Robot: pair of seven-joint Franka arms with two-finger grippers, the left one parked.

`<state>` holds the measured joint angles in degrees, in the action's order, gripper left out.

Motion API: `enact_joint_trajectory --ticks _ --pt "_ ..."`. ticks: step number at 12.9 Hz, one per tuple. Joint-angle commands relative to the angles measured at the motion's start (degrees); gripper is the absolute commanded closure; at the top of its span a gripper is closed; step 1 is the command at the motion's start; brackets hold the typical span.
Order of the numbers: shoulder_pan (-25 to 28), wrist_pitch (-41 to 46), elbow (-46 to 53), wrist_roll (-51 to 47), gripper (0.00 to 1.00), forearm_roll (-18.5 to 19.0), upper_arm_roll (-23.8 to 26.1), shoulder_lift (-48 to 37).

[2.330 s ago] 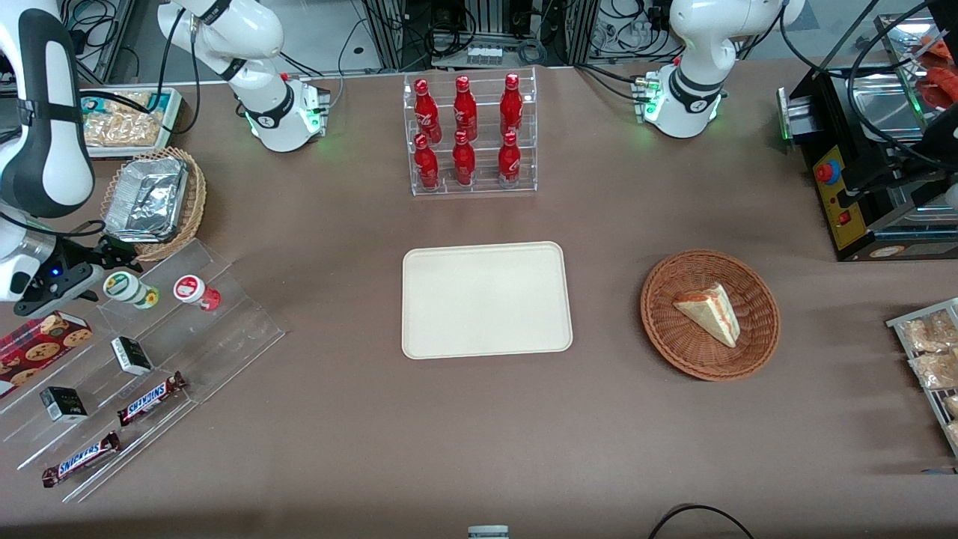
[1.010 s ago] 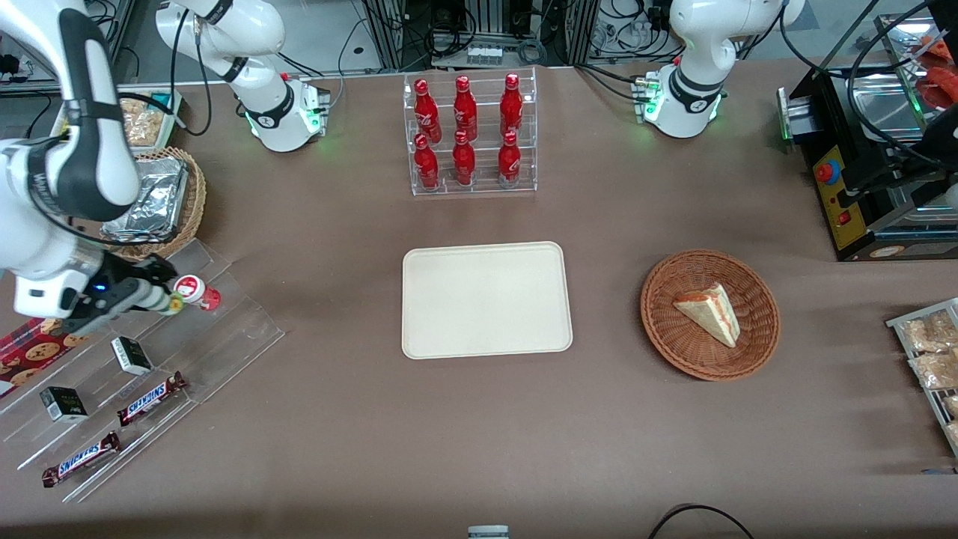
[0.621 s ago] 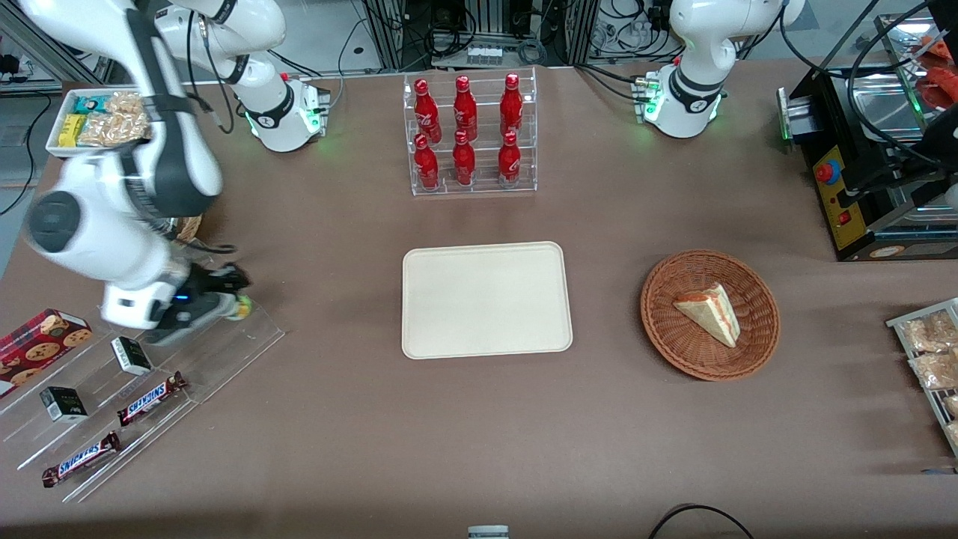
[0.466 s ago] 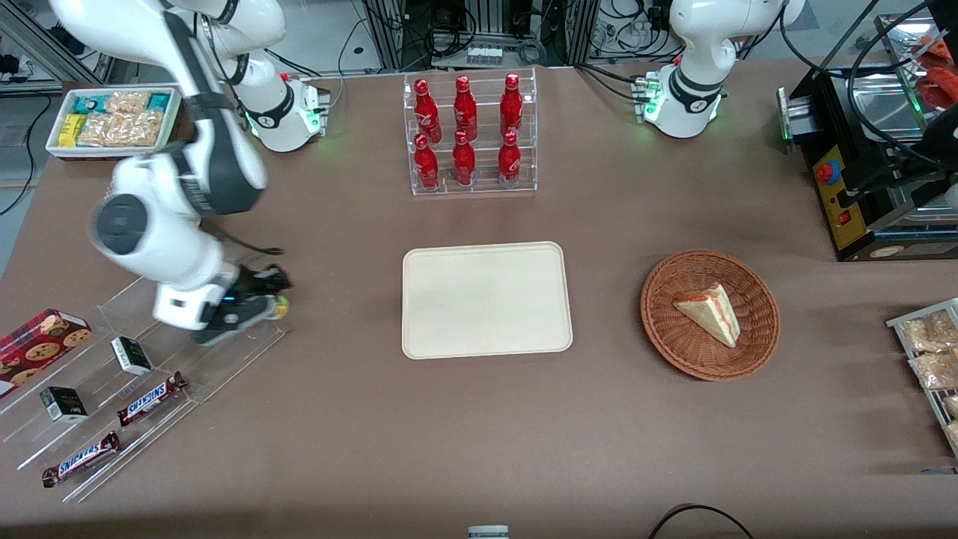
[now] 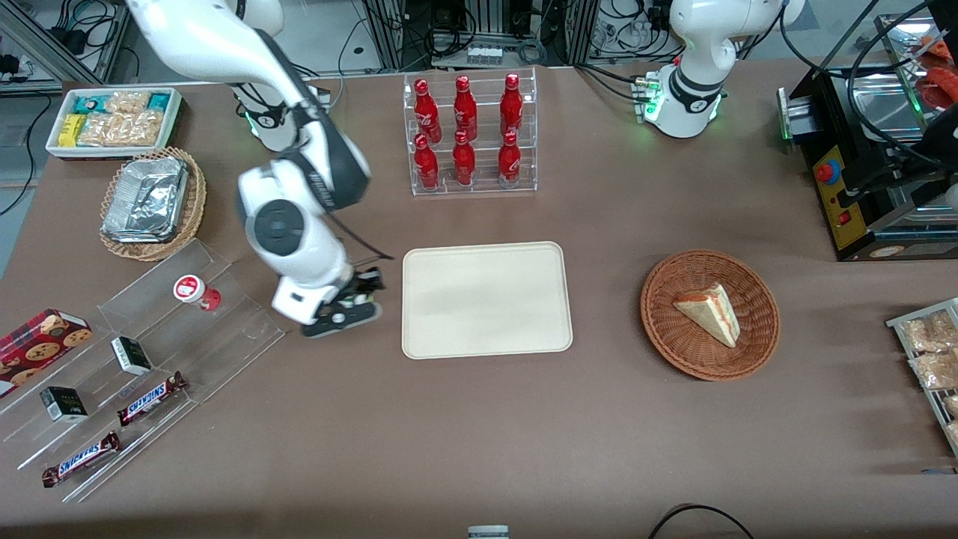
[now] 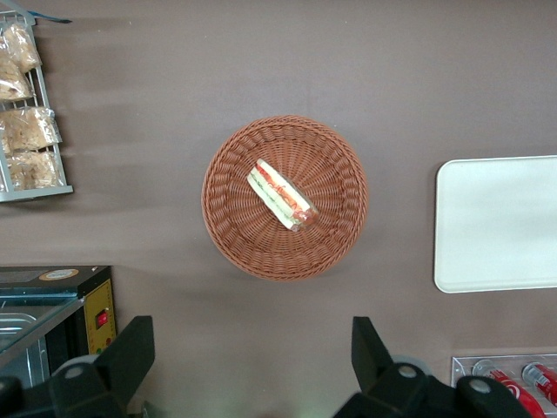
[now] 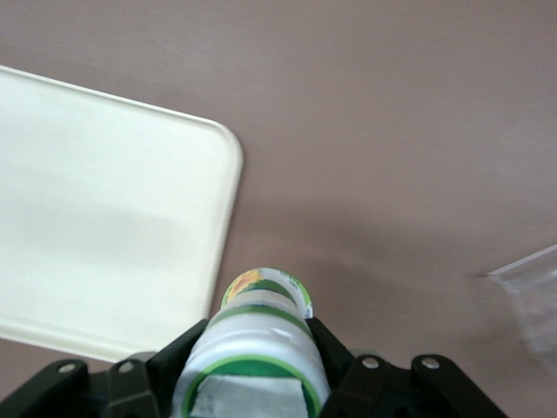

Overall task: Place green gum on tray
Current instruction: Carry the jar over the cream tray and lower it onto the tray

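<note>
Holding one green gum [image 7: 258, 348] between its fingers [image 7: 335, 353], the gripper [image 5: 359, 298] hangs above the table [image 5: 479, 419] just beside the tray [image 5: 486, 299], at the tray's edge toward the working arm's end. The bottle's base with the yellow mark points at the tray rim in the right wrist view. One tray, bare. One red-lidded bottle [image 5: 194, 292] on the clear stepped stand [image 5: 150, 359], with two Snickers bars [image 5: 150, 397], two small dark boxes [image 5: 131, 355] and one cookie box [image 5: 37, 340]. Six red bottles [image 5: 464, 131] in the clear rack. One wicker basket [image 5: 709, 314] with one sandwich [image 5: 707, 311]; another basket [image 5: 153, 202] holds a foil tray.
</note>
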<state>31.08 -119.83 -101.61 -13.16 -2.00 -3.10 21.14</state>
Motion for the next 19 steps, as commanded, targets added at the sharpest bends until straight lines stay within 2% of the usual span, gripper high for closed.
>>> enact_joint_trajectory --ticks 1,8,16,19 --pt "4.76 -2.41 6.15 -8.60 1.00 -0.81 -0.77 6.70" --pt "12.95 -7.42 18.73 -24.97 1.00 -0.55 -0.86 20.51" --pt "15.06 -12.08 18.82 -30.16 1.00 -0.81 -0.77 24.39" --pt "15.06 -12.79 18.73 -30.08 1.00 -1.95 -0.77 24.74"
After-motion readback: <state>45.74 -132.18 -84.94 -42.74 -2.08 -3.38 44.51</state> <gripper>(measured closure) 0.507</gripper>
